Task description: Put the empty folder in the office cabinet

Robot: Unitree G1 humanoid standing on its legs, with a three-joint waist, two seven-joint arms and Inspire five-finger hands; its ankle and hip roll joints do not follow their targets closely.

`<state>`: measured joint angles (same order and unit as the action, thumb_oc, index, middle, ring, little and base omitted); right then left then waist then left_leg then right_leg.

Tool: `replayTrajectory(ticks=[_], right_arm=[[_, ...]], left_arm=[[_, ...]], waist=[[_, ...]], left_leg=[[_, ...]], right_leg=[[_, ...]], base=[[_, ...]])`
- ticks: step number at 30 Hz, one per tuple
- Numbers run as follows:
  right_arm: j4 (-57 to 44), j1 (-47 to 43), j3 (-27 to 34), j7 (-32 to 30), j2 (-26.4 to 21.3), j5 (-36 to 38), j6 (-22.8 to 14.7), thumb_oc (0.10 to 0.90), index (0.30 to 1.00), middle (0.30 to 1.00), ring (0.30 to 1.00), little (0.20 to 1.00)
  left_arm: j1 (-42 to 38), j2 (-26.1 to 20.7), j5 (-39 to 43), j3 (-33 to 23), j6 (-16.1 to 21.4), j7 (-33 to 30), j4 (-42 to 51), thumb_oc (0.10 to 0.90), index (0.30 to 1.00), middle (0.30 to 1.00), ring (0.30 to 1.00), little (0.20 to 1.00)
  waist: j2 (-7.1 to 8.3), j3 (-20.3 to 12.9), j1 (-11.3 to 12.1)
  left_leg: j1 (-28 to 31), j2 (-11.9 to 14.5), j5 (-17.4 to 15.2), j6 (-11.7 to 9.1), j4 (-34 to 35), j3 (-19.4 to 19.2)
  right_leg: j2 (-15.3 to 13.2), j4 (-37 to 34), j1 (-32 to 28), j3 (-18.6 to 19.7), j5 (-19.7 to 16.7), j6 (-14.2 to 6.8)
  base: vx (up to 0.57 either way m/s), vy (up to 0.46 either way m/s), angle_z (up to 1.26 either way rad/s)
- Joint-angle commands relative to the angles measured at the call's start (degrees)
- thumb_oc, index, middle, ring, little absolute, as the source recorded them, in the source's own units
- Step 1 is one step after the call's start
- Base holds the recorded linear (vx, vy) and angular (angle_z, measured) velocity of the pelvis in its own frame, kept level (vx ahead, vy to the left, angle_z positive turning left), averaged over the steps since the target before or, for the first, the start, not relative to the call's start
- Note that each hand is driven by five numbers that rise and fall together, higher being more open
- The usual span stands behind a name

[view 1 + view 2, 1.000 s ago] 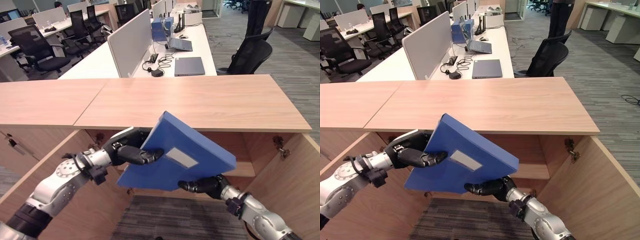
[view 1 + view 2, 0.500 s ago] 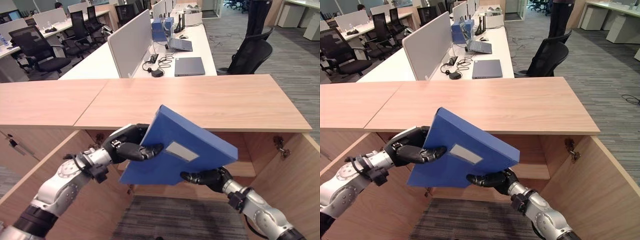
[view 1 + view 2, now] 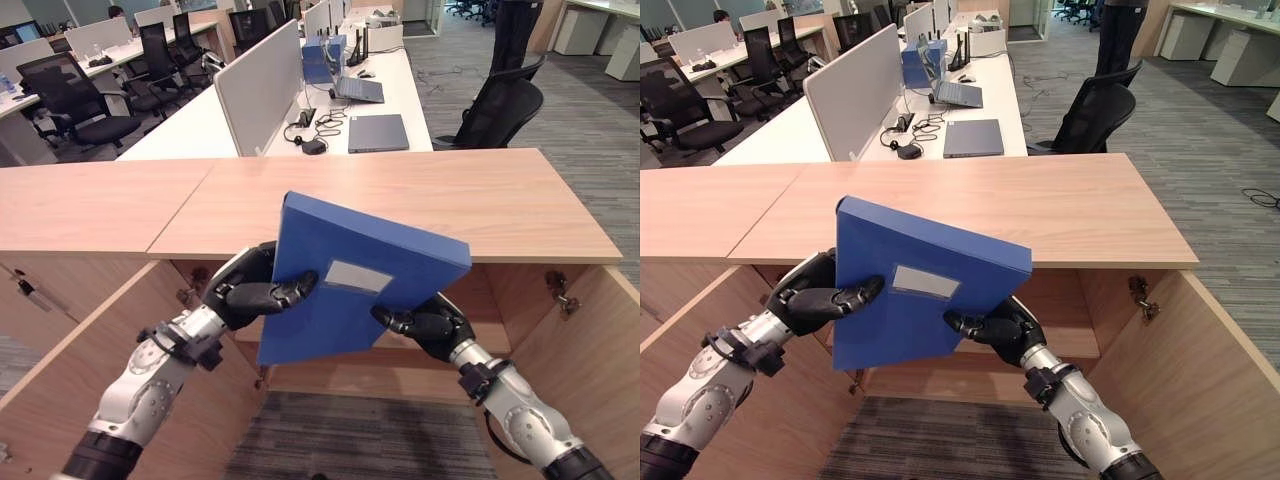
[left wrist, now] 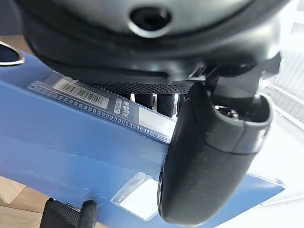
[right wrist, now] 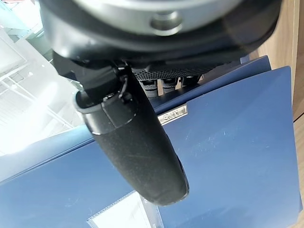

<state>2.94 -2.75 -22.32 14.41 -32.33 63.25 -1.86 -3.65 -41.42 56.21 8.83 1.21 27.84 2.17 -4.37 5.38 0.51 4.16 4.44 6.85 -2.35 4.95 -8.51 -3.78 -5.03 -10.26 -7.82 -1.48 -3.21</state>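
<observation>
The folder (image 3: 360, 275) is a flat, rigid blue box file with square corners and a smooth, slightly scuffed face that carries a pale rectangular label pocket. It is held up in the air, tilted, in front of the open cabinet (image 3: 520, 215) and overlapping its top edge. The left hand (image 3: 245, 293) grips the folder's left edge, thumb lying across the front face and fingers curled behind. The right hand (image 3: 425, 325) clamps the lower right edge the same way, thumb on the face, fingers at the back.

The cabinet is light wood-grain laminate with a broad flat top; its doors (image 3: 590, 370) swing open to either side, metal hinges showing inside, and a wooden shelf (image 3: 1065, 345) crosses the interior behind the folder. What lies on the shelf cannot be made out.

Beyond stand white desks (image 3: 390, 90) with grey divider panels, a closed laptop (image 3: 378, 132), cables and black mesh chairs (image 3: 505, 105) on grey carpet.
</observation>
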Motion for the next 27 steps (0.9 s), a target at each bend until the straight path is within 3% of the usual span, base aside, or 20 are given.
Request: replayTrajectory(ticks=[1,12,13,14,15,24,27], right_arm=[[-23.0,-23.8,-8.5,12.8,19.8,7.6,-6.3,0.8,0.9,0.9,0.9,0.9],[-21.7,-22.3,-9.0,13.3,18.4,7.4,-5.1,0.8,0.9,0.9,0.9,0.9],[-21.6,-21.9,-9.0,13.5,18.2,7.3,-5.0,0.571,0.556,0.556,0.556,0.556],[-21.7,-21.9,-9.0,13.5,18.2,7.3,-5.0,0.538,0.507,0.507,0.507,0.507],[-21.6,-21.8,-9.1,13.5,18.1,7.4,-4.9,0.4,0.3,0.3,0.3,0.3],[-21.4,-21.4,-9.1,13.8,16.8,6.9,-4.3,0.4,0.3,0.3,0.3,0.3],[-21.2,-21.2,-9.3,13.9,16.4,6.8,-4.0,0.4,0.3,0.3,0.3,0.3]], left_arm=[[-11.4,8.9,7.2,12.3,1.2,6.5,8.1,0.4,0.3,0.3,0.3,0.3],[-10.5,9.1,5.6,11.4,2.0,6.3,7.7,0.4,0.3,0.3,0.3,0.3],[-10.4,8.9,5.5,11.1,2.1,6.4,7.8,0.4,0.3,0.3,0.3,0.3],[-10.4,8.9,5.5,11.1,2.1,6.4,7.8,0.4,0.3,0.3,0.3,0.3],[-10.4,8.8,5.4,11.1,2.1,6.5,7.8,0.4,0.3,0.3,0.3,0.3],[-10.1,8.7,4.6,10.8,2.3,6.5,7.9,0.4,0.3,0.3,0.3,0.3],[-9.9,8.3,4.3,10.9,2.6,6.1,7.7,0.579,0.568,0.568,0.568,0.568]], waist=[[2.84,-1.0,-0.8],[2.96,-1.0,-0.9],[2.96,-1.0,-0.9],[2.96,-1.0,-0.9],[2.96,-1.0,-0.9],[3.02,-1.1,-1.0],[3.03,-1.1,-1.0]], left_leg=[[6.6,-0.5,-10.0,-1.6,0.0,2.9],[6.4,-0.6,-10.0,-1.7,0.0,2.8],[6.4,-0.6,-10.0,-1.7,0.0,2.8],[6.4,-0.6,-10.0,-1.7,0.0,2.8],[6.4,-0.6,-9.9,-1.7,0.0,2.8],[6.2,-0.7,-9.9,-1.6,0.0,2.9],[6.1,-0.6,-9.8,-1.7,0.0,3.0]], right_leg=[[-2.0,2.7,0.0,5.1,6.3,-3.2],[-2.0,2.6,0.0,5.2,6.2,-3.2],[-2.0,2.7,0.1,5.2,6.2,-3.2],[-2.0,2.7,0.1,5.2,6.2,-3.2],[-2.0,2.7,0.2,5.2,6.2,-3.2],[-2.0,2.6,0.2,5.1,6.2,-3.2],[-2.0,2.6,0.3,5.1,6.1,-3.2]], base=[[0.0,0.0,0.0],[0.0,0.0,0.0],[0.0,0.0,0.0],[0.0,0.0,0.0],[0.0,0.0,0.0],[0.0,0.0,0.0],[0.0,0.0,0.0]])
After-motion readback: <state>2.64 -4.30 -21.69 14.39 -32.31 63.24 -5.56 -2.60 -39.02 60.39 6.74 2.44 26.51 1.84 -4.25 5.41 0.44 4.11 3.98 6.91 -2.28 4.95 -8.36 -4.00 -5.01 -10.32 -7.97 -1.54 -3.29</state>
